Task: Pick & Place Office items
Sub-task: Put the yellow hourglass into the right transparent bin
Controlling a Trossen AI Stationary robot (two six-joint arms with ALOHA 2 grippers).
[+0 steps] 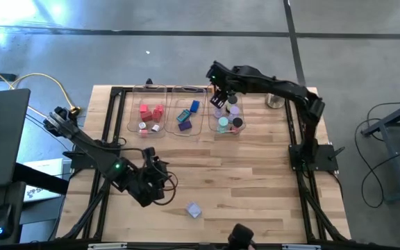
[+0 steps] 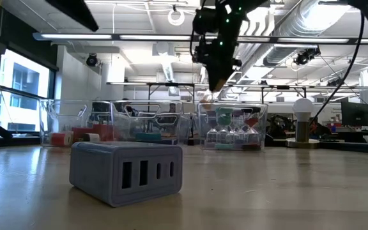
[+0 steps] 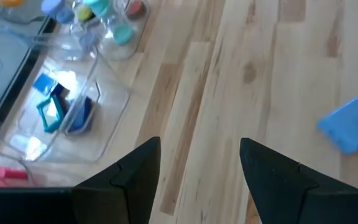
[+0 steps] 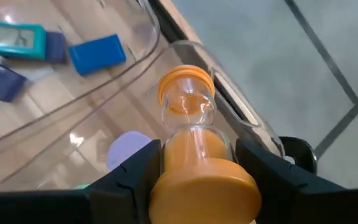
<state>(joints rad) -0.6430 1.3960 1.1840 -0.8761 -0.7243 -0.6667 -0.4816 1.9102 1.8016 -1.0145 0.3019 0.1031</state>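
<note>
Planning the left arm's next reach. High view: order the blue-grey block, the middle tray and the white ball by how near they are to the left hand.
From the left hand:
1. Blue-grey block, loose on the table's near side, beside it.
2. Middle tray, at the far side.
3. White ball, far right corner.

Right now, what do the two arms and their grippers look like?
Both arms are dark, jointed and slim. The left arm and right arm each show a small green light. The left gripper and right gripper have two black, wedge-shaped fingers.
</note>
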